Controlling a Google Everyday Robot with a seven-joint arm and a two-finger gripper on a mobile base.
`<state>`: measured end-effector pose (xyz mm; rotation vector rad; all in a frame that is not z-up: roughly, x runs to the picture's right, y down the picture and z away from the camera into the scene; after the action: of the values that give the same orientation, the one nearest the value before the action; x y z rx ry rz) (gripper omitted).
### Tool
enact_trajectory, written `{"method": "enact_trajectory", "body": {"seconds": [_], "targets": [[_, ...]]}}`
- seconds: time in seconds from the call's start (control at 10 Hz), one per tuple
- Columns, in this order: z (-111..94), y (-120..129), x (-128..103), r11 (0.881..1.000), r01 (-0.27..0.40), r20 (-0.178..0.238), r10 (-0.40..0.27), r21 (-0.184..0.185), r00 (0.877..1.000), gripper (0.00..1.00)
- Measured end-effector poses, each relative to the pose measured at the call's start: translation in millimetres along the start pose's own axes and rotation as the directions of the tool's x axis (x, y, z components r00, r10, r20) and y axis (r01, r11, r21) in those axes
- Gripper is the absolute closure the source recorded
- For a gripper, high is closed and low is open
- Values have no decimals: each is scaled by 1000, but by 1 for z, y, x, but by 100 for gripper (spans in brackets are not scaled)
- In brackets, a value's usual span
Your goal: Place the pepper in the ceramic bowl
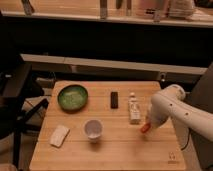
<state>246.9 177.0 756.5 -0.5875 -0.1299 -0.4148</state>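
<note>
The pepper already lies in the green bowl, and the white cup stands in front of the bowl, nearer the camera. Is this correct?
Not quite. The camera view shows the pepper held in the shut gripper at the right side of the table, beside the white bottle, not in the green bowl. The white cup does stand in front of the bowl.

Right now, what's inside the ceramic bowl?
The ceramic bowl holds nothing: only its speckled green inside shows, and nothing covers it. The pepper is across the table, in the shut tool at the right.
</note>
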Motion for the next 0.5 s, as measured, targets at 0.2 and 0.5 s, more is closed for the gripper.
{"method": "enact_trajectory", "body": {"seconds": [0.2,0.5], "targets": [[-8,-15,0,1000,18,-10,-18,3,1000,100],[-16,-28,-2,999,34,-20,-34,4,999,100]]}}
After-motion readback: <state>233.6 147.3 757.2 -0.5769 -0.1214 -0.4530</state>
